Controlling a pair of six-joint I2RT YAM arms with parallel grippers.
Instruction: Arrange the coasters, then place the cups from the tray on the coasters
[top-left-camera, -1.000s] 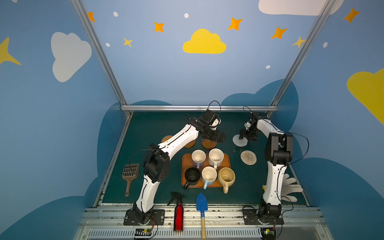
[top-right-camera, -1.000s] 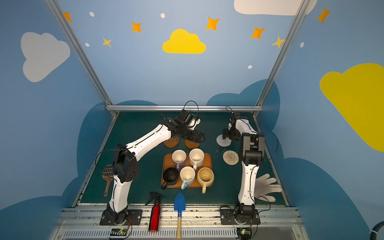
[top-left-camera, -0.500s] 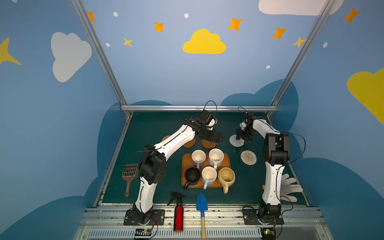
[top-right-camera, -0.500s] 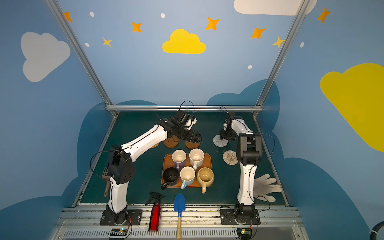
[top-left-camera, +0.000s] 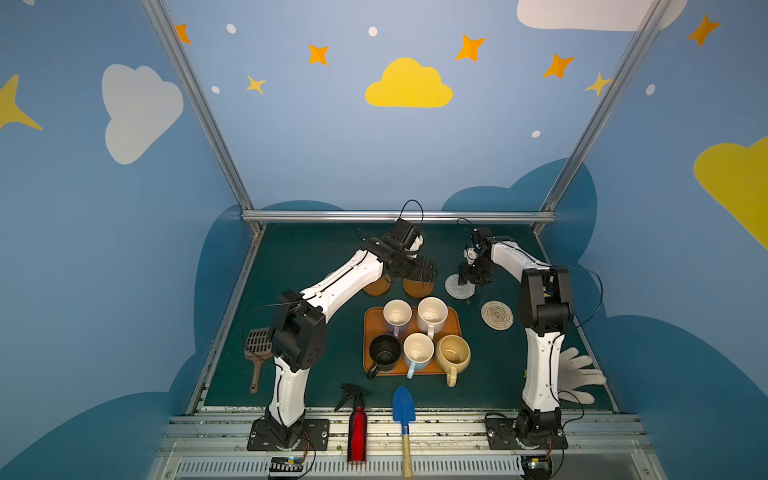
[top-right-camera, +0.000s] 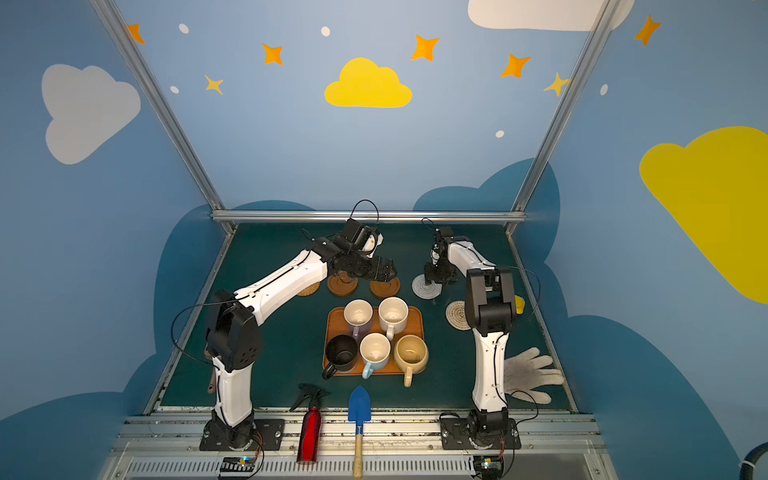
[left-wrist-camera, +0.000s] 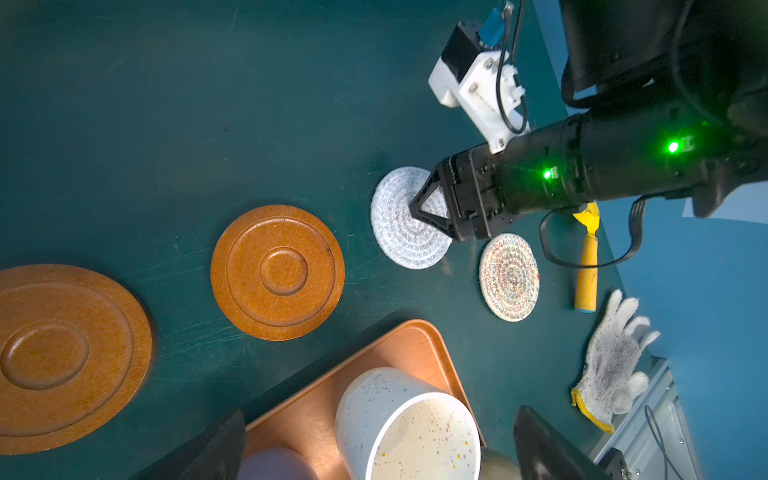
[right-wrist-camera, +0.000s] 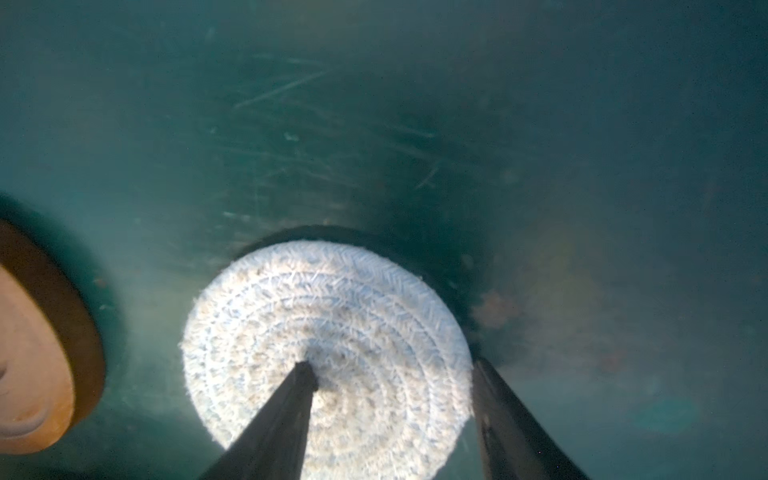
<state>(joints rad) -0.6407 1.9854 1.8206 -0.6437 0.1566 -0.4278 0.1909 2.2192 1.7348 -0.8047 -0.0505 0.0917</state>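
Note:
Two brown wooden coasters (top-left-camera: 377, 286) (top-left-camera: 417, 287) and a grey-white rope coaster lie behind the orange-brown tray (top-left-camera: 368, 332), a beige rope coaster to its right. A tan rattan coaster (top-right-camera: 308, 288) peeks out under the left arm. On the tray stand the lilac (top-left-camera: 397, 318), cream (top-left-camera: 432, 315), black (top-left-camera: 384, 353), light blue (top-left-camera: 417, 351) and tan (top-left-camera: 453, 353) cups. My right gripper (right-wrist-camera: 392, 365) is down on the grey-white coaster (right-wrist-camera: 332, 332), jaws apart, with one fingertip on its middle and the other at its rim. My left gripper (left-wrist-camera: 378, 453) hovers wide open above the cream cup (left-wrist-camera: 407, 428).
Along the front edge lie a red spray bottle (top-left-camera: 356, 428) and a blue trowel (top-left-camera: 404, 409). A brown scoop (top-left-camera: 257, 347) sits at the left. A white glove (top-left-camera: 579, 374) and a yellow-orange tool (left-wrist-camera: 586, 266) lie at the right, behind the right arm.
My right gripper has slid the grey-white coaster left, toward the wooden coasters, and its jaws have narrowed a little. The left gripper has drifted slightly left, still open.

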